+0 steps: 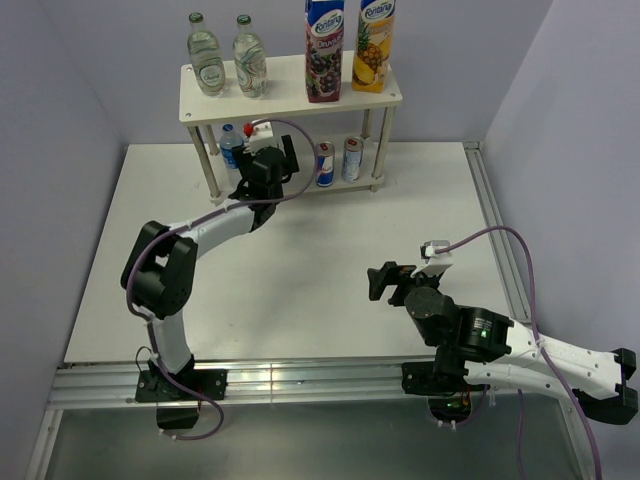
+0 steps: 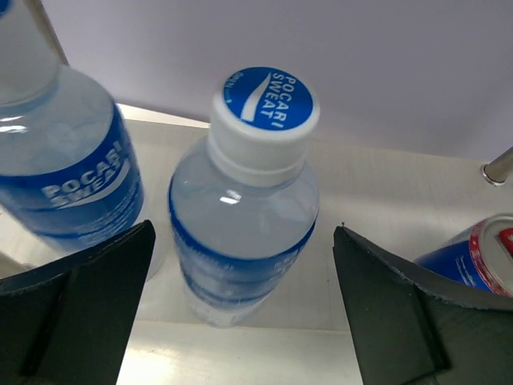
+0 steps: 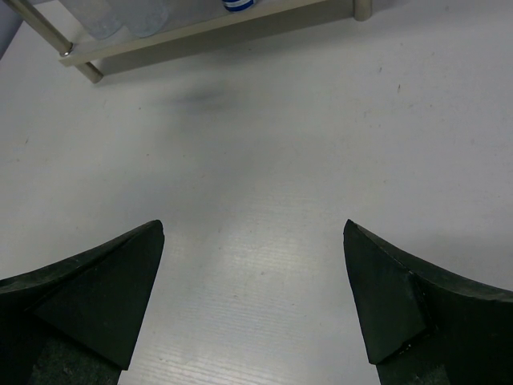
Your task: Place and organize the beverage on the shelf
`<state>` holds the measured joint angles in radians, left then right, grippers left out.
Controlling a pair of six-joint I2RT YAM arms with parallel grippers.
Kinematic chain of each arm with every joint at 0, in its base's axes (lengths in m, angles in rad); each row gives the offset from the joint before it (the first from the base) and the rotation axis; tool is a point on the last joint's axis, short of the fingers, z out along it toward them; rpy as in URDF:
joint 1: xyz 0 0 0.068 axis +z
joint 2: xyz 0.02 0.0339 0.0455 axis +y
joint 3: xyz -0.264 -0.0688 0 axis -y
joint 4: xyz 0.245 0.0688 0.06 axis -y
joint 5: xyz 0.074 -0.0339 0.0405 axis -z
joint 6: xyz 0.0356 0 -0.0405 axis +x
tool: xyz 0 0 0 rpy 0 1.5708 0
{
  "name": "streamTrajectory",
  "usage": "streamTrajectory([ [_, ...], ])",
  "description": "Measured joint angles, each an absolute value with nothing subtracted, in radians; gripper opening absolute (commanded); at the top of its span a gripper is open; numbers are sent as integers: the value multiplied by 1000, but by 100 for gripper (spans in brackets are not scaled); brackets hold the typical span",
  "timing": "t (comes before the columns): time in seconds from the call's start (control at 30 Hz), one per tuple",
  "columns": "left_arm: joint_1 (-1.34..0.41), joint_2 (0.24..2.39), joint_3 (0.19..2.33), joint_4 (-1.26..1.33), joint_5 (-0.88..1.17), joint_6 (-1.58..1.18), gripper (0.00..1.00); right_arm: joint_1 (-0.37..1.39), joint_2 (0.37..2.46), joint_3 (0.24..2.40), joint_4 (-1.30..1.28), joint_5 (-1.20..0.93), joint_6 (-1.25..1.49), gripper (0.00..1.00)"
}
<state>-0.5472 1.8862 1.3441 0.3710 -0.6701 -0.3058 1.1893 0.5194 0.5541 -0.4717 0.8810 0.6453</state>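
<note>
The cream two-tier shelf (image 1: 290,96) stands at the table's back. Its top board holds two glass bottles (image 1: 207,55) and two juice cartons (image 1: 325,50). My left gripper (image 1: 266,158) reaches into the lower tier, open. In the left wrist view its jaws (image 2: 243,241) stand wide on either side of an upright Pocari Sweat bottle (image 2: 244,200) without touching it. A second Pocari Sweat bottle (image 2: 72,172) stands to the left and a blue-red can (image 2: 477,257) to the right. My right gripper (image 1: 386,281) is open and empty over the bare table (image 3: 253,228).
Two cans (image 1: 338,160) stand on the right half of the lower tier. A shelf post (image 2: 498,167) shows beyond the can. The lower board's front edge (image 3: 200,32) is far ahead of my right gripper. Walls close in behind and beside the shelf.
</note>
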Motion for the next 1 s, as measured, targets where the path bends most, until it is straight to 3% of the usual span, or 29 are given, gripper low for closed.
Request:
streamTrajectory([
  [0.47,-694,1538,1077,134,-704,-431,99,1189,485,554,-475,891,651,100],
  [0.7,-950,1244,997,-226,-815,-582,99,1189,443,562,-508,897,668,100],
  [0.87,-1098,1087,1110,-465,-885,-598,99,1192,472,768,-515,894,592,100],
  [1.0,-1108,917,1196,-468,-889,-536,99,1192,525,1014,-385,907,461,100],
])
